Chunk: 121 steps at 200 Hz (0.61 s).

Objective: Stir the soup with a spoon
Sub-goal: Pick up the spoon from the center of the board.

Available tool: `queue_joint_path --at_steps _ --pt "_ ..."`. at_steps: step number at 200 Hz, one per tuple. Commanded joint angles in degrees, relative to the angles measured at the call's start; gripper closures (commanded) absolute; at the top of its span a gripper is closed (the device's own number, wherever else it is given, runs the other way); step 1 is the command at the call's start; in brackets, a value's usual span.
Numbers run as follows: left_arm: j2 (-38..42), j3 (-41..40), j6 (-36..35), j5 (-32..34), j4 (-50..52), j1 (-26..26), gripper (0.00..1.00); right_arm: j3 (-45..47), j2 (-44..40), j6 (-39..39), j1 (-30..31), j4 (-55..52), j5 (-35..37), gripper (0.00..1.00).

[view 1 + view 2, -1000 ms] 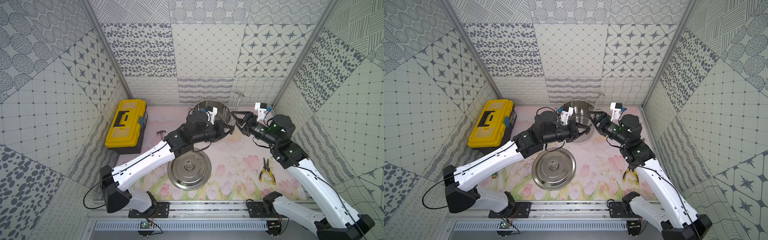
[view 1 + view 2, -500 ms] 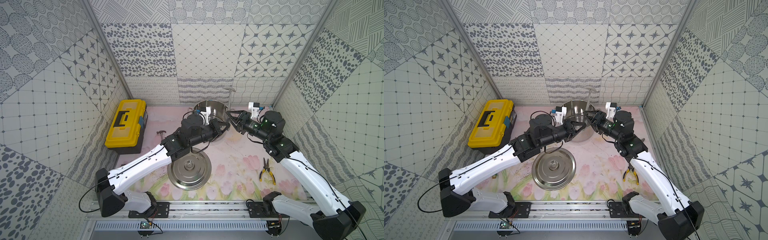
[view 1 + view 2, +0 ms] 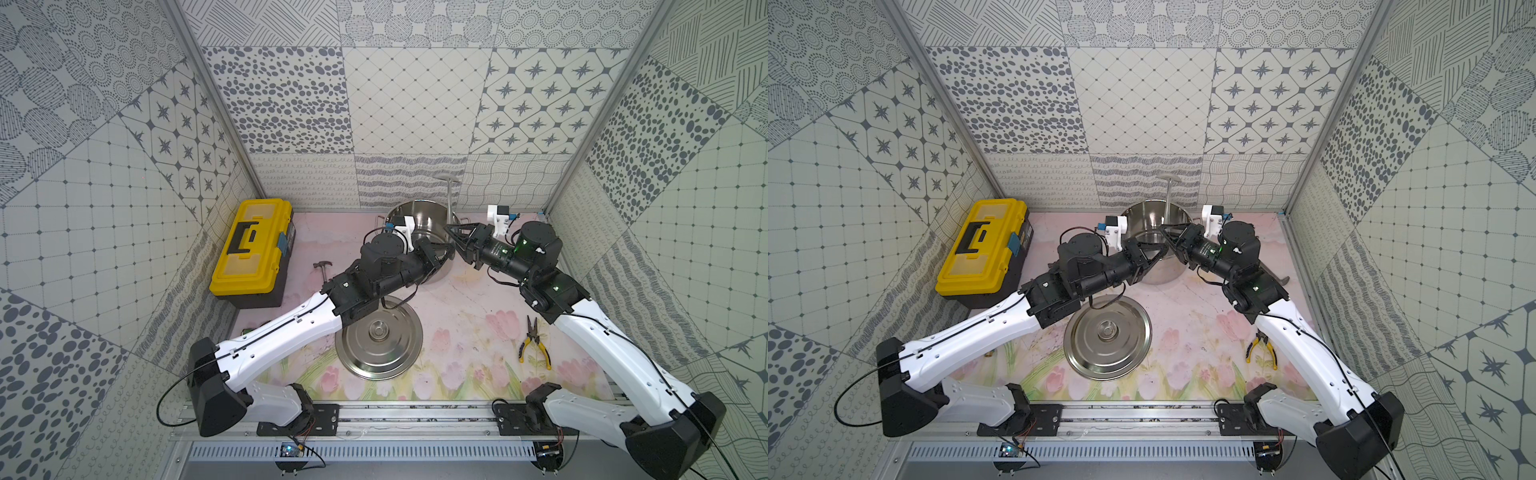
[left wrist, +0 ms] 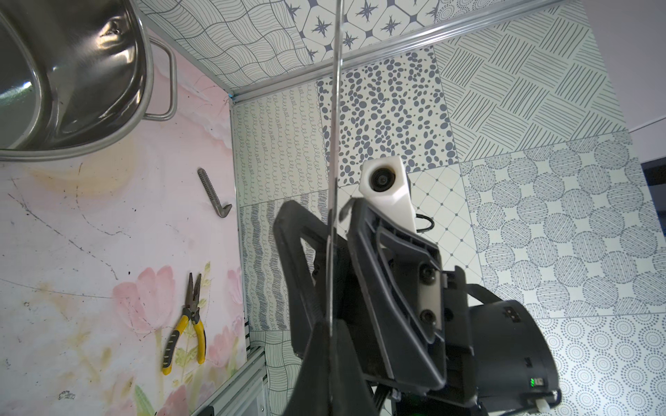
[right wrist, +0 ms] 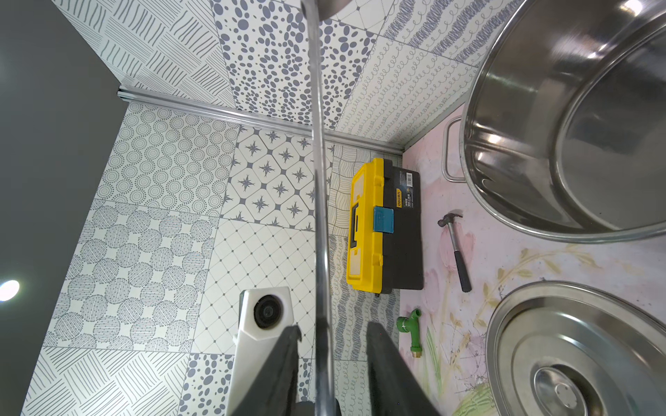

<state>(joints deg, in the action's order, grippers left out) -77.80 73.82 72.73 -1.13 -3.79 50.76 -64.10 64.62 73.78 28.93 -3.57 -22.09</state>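
The spoon [image 3: 449, 208], a steel ladle, is held upright in the air above the steel pot [image 3: 415, 216], bowl end up. My left gripper [image 3: 445, 248] is shut on the low end of the thin handle [image 4: 333, 144]. The right gripper [image 3: 452, 231] reaches in from the opposite side. Its fingers [image 5: 288, 353] straddle the handle [image 5: 320, 180] with a gap on either side, so it stands open. Both top views show the ladle [image 3: 1167, 199] over the pot's [image 3: 1144, 222] far rim. No soup shows; the pot's inside [image 5: 594, 126] is bare shiny steel.
The flat steel lid [image 3: 378, 338] lies in front of the pot under my left forearm. A yellow toolbox [image 3: 249, 245] and a small hammer [image 3: 323, 269] sit to the left. Yellow-handled pliers [image 3: 535, 347] lie to the right. A green tap fitting [image 5: 411, 329] lies near the toolbox.
The right gripper has moved left onto the ladle's handle and its jaws have narrowed around it. The left arm has carried the upright ladle slightly left.
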Motion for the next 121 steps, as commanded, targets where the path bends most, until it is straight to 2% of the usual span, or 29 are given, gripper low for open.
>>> queue_joint_path --at_steps 1,18,63,91,98,104,113,121 --pt "1.1 -1.2 0.8 1.3 -6.8 -0.3 1.0 -1.3 0.4 0.8 0.4 3.8 -0.1 0.68" --pt "1.8 -2.0 0.9 1.8 -6.9 -0.4 1.0 -1.4 0.4 0.9 0.4 3.7 0.0 0.72" --pt "2.6 -2.9 1.3 3.1 -7.2 -0.4 1.0 -1.7 1.1 1.6 0.6 2.9 -1.1 0.94" --pt "2.1 -2.2 1.2 3.1 -6.7 -0.4 1.0 -3.5 2.8 1.9 0.9 0.5 -3.0 1.0" --pt "2.0 -1.8 1.3 3.1 -6.0 -0.5 0.87 -4.2 3.2 2.2 1.0 -0.7 -3.0 1.0" --pt "2.2 -1.4 1.2 3.2 -5.0 -0.4 0.72 -4.6 3.6 2.8 0.8 -1.1 -3.0 1.0" --pt "2.5 -0.9 0.9 4.0 -3.1 -0.5 0.45 -5.3 4.3 4.0 0.6 -1.2 -3.2 1.0" --pt "3.4 -0.8 0.4 5.0 -1.3 -0.5 0.28 -6.2 4.9 5.1 0.4 -1.6 -3.2 1.0"
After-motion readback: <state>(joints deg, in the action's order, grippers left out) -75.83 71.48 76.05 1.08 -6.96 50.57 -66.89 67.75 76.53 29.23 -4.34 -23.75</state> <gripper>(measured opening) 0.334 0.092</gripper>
